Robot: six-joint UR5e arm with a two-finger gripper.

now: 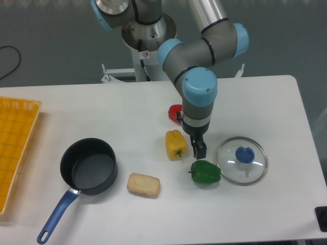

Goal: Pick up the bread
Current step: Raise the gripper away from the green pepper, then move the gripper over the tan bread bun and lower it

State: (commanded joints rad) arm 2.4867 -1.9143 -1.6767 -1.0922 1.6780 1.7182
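The bread [143, 184] is a pale tan, crusty, rounded block lying on the white table near the front, to the right of the pot. My gripper [199, 149] hangs to the bread's upper right, between the yellow pepper [175, 144] and the green pepper [206, 172], well apart from the bread. Its dark fingers point down and look close together with nothing between them, but the angle does not show the gap clearly.
A dark pot with a blue handle [88, 168] stands left of the bread. A glass lid with a blue knob [241, 160] lies at the right. A red pepper [176, 113] sits partly behind the arm. A yellow tray [15, 143] lies along the left edge.
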